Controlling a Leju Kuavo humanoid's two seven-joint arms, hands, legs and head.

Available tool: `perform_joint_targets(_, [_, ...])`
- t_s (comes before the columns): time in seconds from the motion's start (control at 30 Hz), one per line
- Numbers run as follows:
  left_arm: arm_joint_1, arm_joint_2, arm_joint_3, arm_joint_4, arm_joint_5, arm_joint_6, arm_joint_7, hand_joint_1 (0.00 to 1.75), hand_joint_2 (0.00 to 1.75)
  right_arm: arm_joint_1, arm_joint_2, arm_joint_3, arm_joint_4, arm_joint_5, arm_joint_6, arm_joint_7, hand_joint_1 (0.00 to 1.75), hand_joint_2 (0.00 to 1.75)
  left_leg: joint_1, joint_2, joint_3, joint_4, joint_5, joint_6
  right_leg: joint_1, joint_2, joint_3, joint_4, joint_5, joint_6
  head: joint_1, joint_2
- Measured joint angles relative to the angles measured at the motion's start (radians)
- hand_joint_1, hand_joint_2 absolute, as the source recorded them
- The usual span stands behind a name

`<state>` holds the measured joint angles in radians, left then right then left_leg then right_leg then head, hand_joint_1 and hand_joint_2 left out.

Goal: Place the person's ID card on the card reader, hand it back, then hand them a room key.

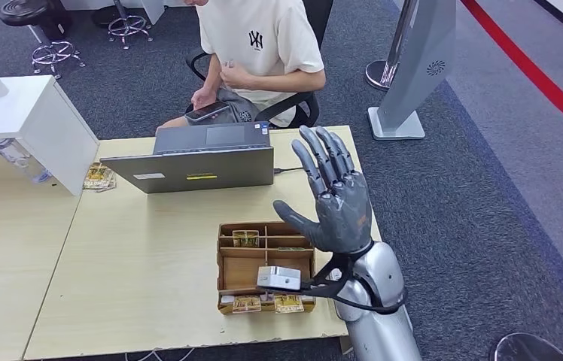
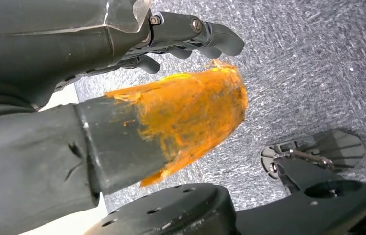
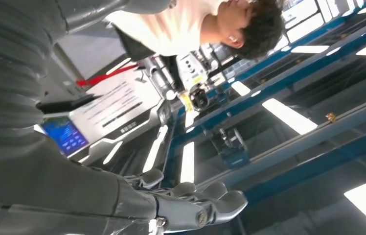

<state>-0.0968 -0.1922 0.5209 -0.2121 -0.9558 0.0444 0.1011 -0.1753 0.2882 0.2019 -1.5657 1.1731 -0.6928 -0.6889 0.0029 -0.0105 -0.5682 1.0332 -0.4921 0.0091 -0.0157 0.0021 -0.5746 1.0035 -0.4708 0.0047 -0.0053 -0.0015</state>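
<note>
My right hand (image 1: 335, 199) is raised above the table's right side, fingers pointing up and spread, holding nothing. Its fingers (image 3: 191, 205) also show in the right wrist view. My small white wrist camera hangs over a cardboard organiser (image 1: 226, 263) just left of my right wrist. Gold room key cards (image 1: 245, 238) lie in its compartments. The person (image 1: 260, 45) sits across the table with a phone (image 1: 207, 111) in one hand and the other hand at the chest; I cannot tell if it holds a card. My left hand (image 2: 171, 98) hangs over grey carpet, holding nothing.
A grey laptop (image 1: 196, 169) stands open between the organiser and the person. A white cabinet (image 1: 30, 120) sits at the left, on a second table. A grey kiosk stand (image 1: 414, 75) and a stanchion base (image 1: 380, 74) stand on the carpet at the right.
</note>
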Motion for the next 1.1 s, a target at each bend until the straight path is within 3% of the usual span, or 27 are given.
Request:
perform_joint_targets(0.07, [0.004, 0.0, 0.005, 0.0, 0.002, 0.006, -0.004, 0.0, 0.0, 0.04, -0.002, -0.008, -0.036, -0.008, 0.0, -0.004, 0.0, 1.75, 0.0, 0.001, 0.0, 0.0, 0.0, 0.0, 0.0, 0.001, 0.0, 0.0, 0.0, 0.0, 0.0, 0.0])
perform_joint_targets(0.17, [0.008, 0.0, 0.013, 0.0, 0.002, 0.01, -0.008, 0.0, 0.0, 0.098, -0.008, -0.016, -0.075, -0.015, 0.0, -0.005, 0.72, 1.75, -0.001, 0.0, 0.0, 0.0, 0.0, 0.0, 0.0, 0.0, 0.0, 0.0, 0.0, 0.0, 0.0, 0.0])
perform_joint_targets(0.2, [0.009, 0.0, 0.016, 0.0, 0.001, 0.01, -0.01, 0.0, 0.0, 0.114, -0.01, -0.017, -0.082, -0.019, 0.0, -0.005, 1.13, 1.75, -0.001, 0.0, 0.0, 0.0, 0.0, 0.0, 0.0, 0.0, 0.0, 0.0, 0.0, 0.0, 0.0, 0.0])
perform_joint_targets(0.23, [0.009, 0.0, 0.019, 0.0, 0.0, 0.01, -0.013, 0.0, 0.0, 0.129, -0.012, -0.02, -0.085, -0.022, 0.0, -0.005, 1.36, 1.75, -0.001, 0.0, 0.0, 0.0, 0.0, 0.0, 0.0, 0.0, 0.0, 0.0, 0.0, 0.0, 0.0, 0.0])
perform_joint_targets(0.3, [0.01, 0.0, 0.026, 0.0, -0.002, 0.01, -0.017, 0.0, 0.0, 0.154, -0.012, -0.024, -0.088, -0.017, 0.0, -0.005, 1.71, 1.75, 0.0, 0.0, 0.0, 0.0, 0.0, 0.0, 0.0, 0.0, 0.0, 0.0, 0.0, 0.0, 0.0, 0.0])
perform_joint_targets(0.33, [0.01, 0.0, 0.029, 0.0, -0.002, 0.01, -0.017, 0.0, 0.0, 0.163, -0.012, -0.026, -0.087, -0.009, 0.0, -0.005, 1.73, 1.75, 0.0, 0.0, 0.0, 0.0, 0.0, 0.0, 0.0, 0.0, 0.0, 0.0, 0.0, 0.0, 0.0, 0.0])
perform_joint_targets(0.5, [0.01, 0.0, 0.054, 0.0, -0.036, 0.009, -0.025, 0.0, 0.0, 0.176, -0.012, -0.042, -0.029, 0.041, 0.0, -0.005, 1.74, 1.75, 0.0, 0.001, 0.0, 0.0, 0.0, 0.0, 0.001, 0.001, 0.0, 0.0, 0.0, 0.0, 0.0, 0.0])
perform_joint_targets(0.57, [0.01, -0.001, 0.065, 0.0, -0.041, 0.01, -0.026, 0.0, 0.0, 0.18, -0.012, -0.049, -0.002, 0.056, 0.0, -0.005, 1.64, 1.75, 0.0, 0.001, 0.0, 0.0, 0.0, 0.0, 0.001, 0.001, 0.0, 0.0, 0.0, 0.0, 0.0, 0.0])
perform_joint_targets(0.6, [0.01, 0.0, 0.069, 0.0, -0.042, 0.01, -0.026, 0.0, 0.0, 0.182, -0.013, -0.051, 0.011, 0.06, 0.0, -0.002, 1.51, 1.75, 0.0, 0.001, 0.0, 0.0, 0.0, 0.0, 0.001, 0.001, 0.0, 0.0, 0.0, 0.0, 0.0, 0.0])
perform_joint_targets(0.67, [0.01, 0.0, 0.076, 0.0, -0.042, 0.01, -0.025, 0.0, 0.0, 0.188, -0.015, -0.051, 0.035, 0.076, 0.0, 0.015, 1.11, 1.75, 0.0, 0.001, 0.0, 0.0, 0.0, 0.0, 0.0, 0.001, 0.0, 0.0, 0.0, 0.0, 0.0, 0.0])
perform_joint_targets(0.73, [0.01, 0.0, 0.082, 0.0, -0.042, 0.01, -0.022, 0.0, 0.0, 0.196, -0.016, -0.041, 0.059, 0.107, 0.0, 0.046, 0.86, 1.75, 0.0, 0.001, 0.0, 0.0, 0.0, 0.0, 0.0, 0.001, 0.0, 0.0, 0.0, 0.0, 0.0, 0.0])
perform_joint_targets(0.9, [0.009, 0.0, 0.087, 0.0, -0.045, 0.01, -0.02, 0.0, 0.0, 0.206, -0.023, -0.004, 0.111, 0.147, 0.0, 0.102, 0.67, 1.75, 0.0, 0.001, 0.0, 0.0, 0.0, 0.0, 0.0, 0.001, 0.0, 0.0, 0.0, 0.0, 0.0, 0.0])
perform_joint_targets(1.1, [0.008, 0.0, 0.088, 0.0, -0.054, 0.01, -0.02, 0.0, 0.0, 0.222, -0.034, 0.05, 0.155, 0.175, 0.0, 0.155, 0.65, 1.75, 0.0, 0.001, 0.0, 0.0, 0.0, 0.0, 0.0, 0.001, 0.0, 0.0, 0.0, 0.0, 0.0, 0.0])
